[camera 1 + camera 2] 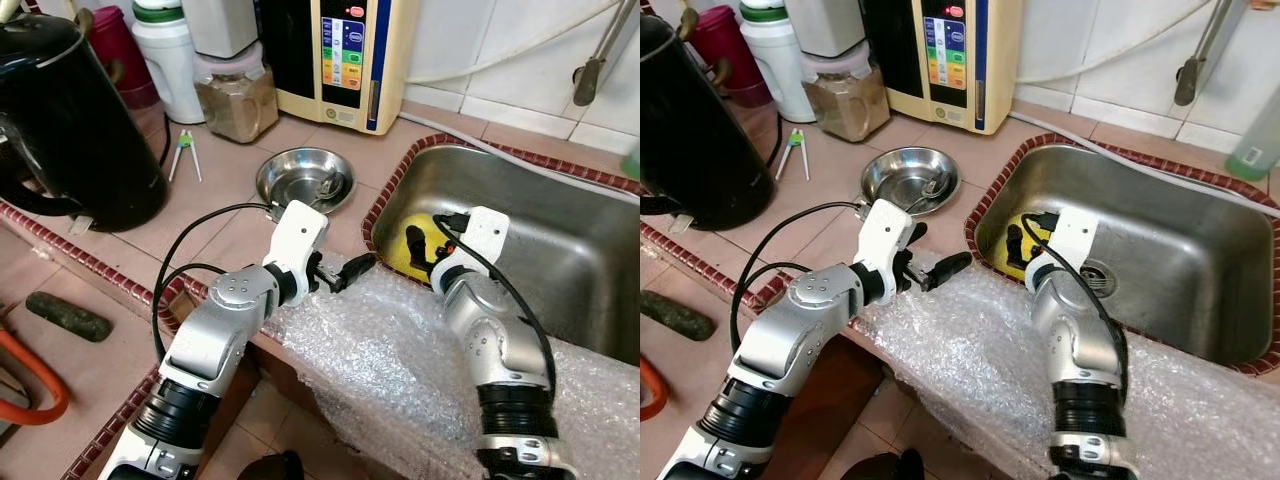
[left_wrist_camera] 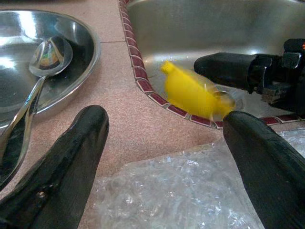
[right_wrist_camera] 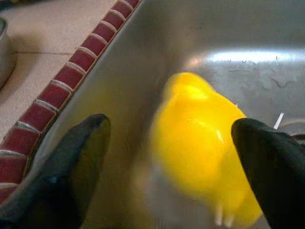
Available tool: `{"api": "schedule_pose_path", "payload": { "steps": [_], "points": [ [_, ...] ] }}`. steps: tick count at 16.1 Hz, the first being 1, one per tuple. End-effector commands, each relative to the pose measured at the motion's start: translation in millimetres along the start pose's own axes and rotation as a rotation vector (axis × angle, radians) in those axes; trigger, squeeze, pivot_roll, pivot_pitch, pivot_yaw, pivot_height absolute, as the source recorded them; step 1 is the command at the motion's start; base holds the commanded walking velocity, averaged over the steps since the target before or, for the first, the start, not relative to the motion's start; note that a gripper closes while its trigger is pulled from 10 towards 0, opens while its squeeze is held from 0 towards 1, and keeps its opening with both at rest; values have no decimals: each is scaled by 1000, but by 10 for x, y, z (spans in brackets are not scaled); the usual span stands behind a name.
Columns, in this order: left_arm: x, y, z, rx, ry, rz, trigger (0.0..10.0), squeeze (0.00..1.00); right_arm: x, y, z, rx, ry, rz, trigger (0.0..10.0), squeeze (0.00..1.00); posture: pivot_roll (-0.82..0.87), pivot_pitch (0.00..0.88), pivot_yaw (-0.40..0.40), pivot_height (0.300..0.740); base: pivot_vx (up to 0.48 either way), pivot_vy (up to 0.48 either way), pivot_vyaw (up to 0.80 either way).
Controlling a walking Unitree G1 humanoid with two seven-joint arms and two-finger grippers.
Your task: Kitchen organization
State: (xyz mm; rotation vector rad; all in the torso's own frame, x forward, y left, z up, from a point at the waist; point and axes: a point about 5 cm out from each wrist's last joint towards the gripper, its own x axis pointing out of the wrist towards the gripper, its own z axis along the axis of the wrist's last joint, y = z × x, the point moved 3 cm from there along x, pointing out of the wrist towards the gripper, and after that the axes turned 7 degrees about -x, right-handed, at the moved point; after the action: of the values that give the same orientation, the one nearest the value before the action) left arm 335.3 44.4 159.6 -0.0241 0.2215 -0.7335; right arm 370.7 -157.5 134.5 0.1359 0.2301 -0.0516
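A blurred yellow object (image 3: 200, 143) lies at the near left of the steel sink (image 1: 560, 250), by its wall. My right gripper (image 3: 171, 126) is down in the sink, open, one black finger on each side of the yellow object and not closed on it. My left gripper (image 2: 167, 124) is open and empty, low over the bubble wrap (image 1: 400, 350) at the counter's front edge, and points toward the sink. Behind it on the counter stands a steel bowl (image 1: 290, 175) with a spoon (image 2: 50, 52) in it.
A black kettle (image 1: 70, 120) stands at the left. A white jug (image 1: 165, 50), a jar of brown powder (image 1: 235, 100) and a cream water machine (image 1: 335, 60) line the back wall. Small tongs (image 1: 185, 150) lie on the tiles. An orange hose (image 1: 30, 390) lies low at the left.
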Motion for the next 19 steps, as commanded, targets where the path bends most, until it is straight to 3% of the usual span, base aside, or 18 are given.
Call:
{"api": "schedule_pose_path", "payload": {
  "steps": [1, 3, 6, 9, 15, 17, 19],
  "points": [
    [0, 48, 9, 14, 5, 28, 10000, 1000, -11, -74, 88, -43, -59, -26, 10000, 1000, 28, 116, 49, 740, 0, 0, 0],
    [2, 96, 56, 20, -26, 63, 10000, 1000, -24, -16, 142, -103, -85, 30, 10000, 1000, 23, 116, 53, 740, 0, 0, 0],
    [8, 485, 274, 64, -125, 289, 10000, 1000, -116, -64, 381, -120, -243, -37, 10000, 1000, 21, 112, 54, 740, 0, 0, 0],
    [-14, 802, 362, 20, -136, 427, 10000, 1000, -298, 163, 505, -100, -369, 86, 10000, 1000, 14, 114, 50, 740, 0, 0, 0],
    [-37, 986, 326, 36, -140, 495, 10000, 1000, -484, 335, 523, -121, -441, 188, 10000, 1000, 19, 115, 45, 740, 0, 0, 0],
    [-98, 1023, 467, 4, -252, 505, 10000, 1000, -521, 405, 527, -126, -454, 221, 10000, 1000, 22, 114, 43, 740, 0, 0, 0],
    [-103, 966, 544, -32, -336, 452, 10000, 1000, -550, 469, 512, -138, -459, 244, 10000, 1000, 22, 114, 40, 740, 0, 0, 0]
  ]
}}
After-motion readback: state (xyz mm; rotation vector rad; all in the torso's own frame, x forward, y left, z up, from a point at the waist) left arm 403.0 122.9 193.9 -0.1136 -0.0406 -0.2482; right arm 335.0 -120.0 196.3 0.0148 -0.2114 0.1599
